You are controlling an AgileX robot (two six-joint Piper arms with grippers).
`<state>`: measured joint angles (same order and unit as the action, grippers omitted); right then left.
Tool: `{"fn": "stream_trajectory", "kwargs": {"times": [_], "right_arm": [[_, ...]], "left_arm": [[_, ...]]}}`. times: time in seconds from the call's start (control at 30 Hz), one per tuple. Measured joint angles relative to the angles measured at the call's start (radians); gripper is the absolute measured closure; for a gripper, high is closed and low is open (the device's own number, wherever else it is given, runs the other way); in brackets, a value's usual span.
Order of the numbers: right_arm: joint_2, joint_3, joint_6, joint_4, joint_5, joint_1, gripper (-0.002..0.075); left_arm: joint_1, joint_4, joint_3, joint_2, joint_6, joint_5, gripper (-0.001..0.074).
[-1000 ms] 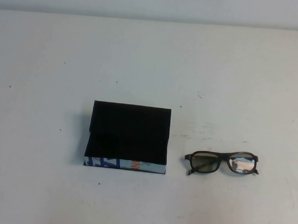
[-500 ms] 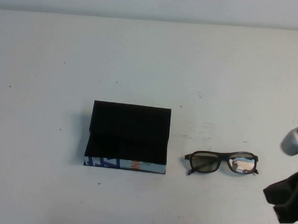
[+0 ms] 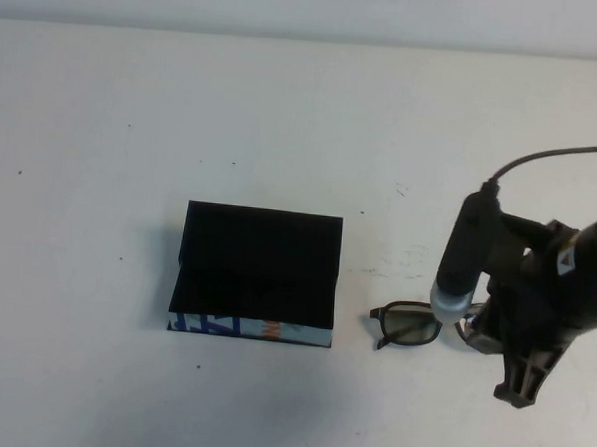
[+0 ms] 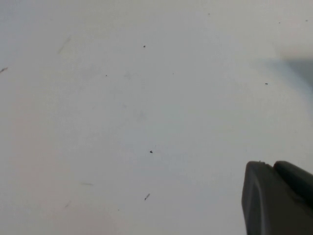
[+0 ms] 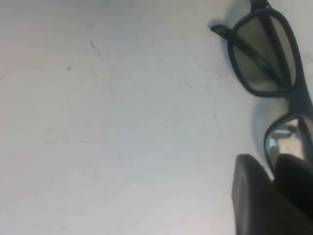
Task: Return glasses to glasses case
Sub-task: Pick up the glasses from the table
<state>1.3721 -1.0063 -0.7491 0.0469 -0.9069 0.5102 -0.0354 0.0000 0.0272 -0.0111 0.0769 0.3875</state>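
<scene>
The glasses case (image 3: 256, 273) is a black box lying open left of centre, its flat lid raised at the back and a blue, white and orange strip along the front. The dark-framed glasses (image 3: 405, 323) lie on the table just to its right, and they also show in the right wrist view (image 5: 266, 58). My right gripper (image 3: 517, 387) hangs over the glasses' right end and hides that lens in the high view. Its fingers (image 5: 254, 191) are opening slightly and hold nothing. My left gripper (image 4: 270, 167) shows only in the left wrist view, shut over bare table.
The white table (image 3: 133, 125) has small dark specks. The right arm's cable (image 3: 542, 156) arcs above the table at the right. A pale wall runs along the far edge.
The right arm has swung in from the right edge and now stands over the right half of the glasses. The case and the glasses have not moved.
</scene>
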Motion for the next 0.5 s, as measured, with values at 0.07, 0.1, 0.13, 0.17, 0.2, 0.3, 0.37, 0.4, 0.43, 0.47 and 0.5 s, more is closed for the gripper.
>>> {"fn": "stream_trajectory", "kwargs": {"times": [0.07,0.1,0.13,0.17,0.2,0.3,0.37,0.4,0.43,0.47,0.5], "right_arm": [[0.046,-0.037,-0.130,0.009,-0.010,-0.009,0.0612],[0.068,-0.051,-0.182,0.018,-0.015,-0.016,0.0585],[0.089,-0.068,-0.254,0.027,-0.017,-0.026,0.0550],[0.109,-0.084,-0.308,0.036,-0.017,-0.039,0.0515],[0.126,-0.095,-0.347,0.040,-0.019,-0.049,0.0487],[0.183,-0.134,-0.452,0.050,-0.025,-0.083,0.0421],[0.224,-0.156,-0.509,0.054,-0.029,-0.099,0.0405],[0.243,-0.164,-0.527,0.056,-0.031,-0.102,0.0400],[0.262,-0.174,-0.544,0.059,-0.033,-0.106,0.0396],[0.279,-0.184,-0.558,0.061,-0.032,-0.108,0.0393],[0.292,-0.191,-0.574,0.060,-0.032,-0.109,0.0392]], "left_arm": [[0.000,0.000,0.000,0.000,0.000,0.000,0.0738],[0.000,0.000,0.000,0.000,0.000,0.000,0.0738],[0.000,0.000,0.000,0.000,0.000,0.000,0.0738],[0.000,0.000,0.000,0.000,0.000,0.000,0.0738],[0.000,0.000,0.000,0.000,0.000,0.000,0.0738],[0.000,0.000,0.000,0.000,0.000,0.000,0.0738],[0.000,0.000,0.000,0.000,0.000,0.000,0.0738],[0.000,0.000,0.000,0.000,0.000,0.000,0.0738],[0.000,0.000,0.000,0.000,0.000,0.000,0.0738],[0.000,0.000,0.000,0.000,0.000,0.000,0.0738],[0.000,0.000,0.000,0.000,0.000,0.000,0.0738]]}}
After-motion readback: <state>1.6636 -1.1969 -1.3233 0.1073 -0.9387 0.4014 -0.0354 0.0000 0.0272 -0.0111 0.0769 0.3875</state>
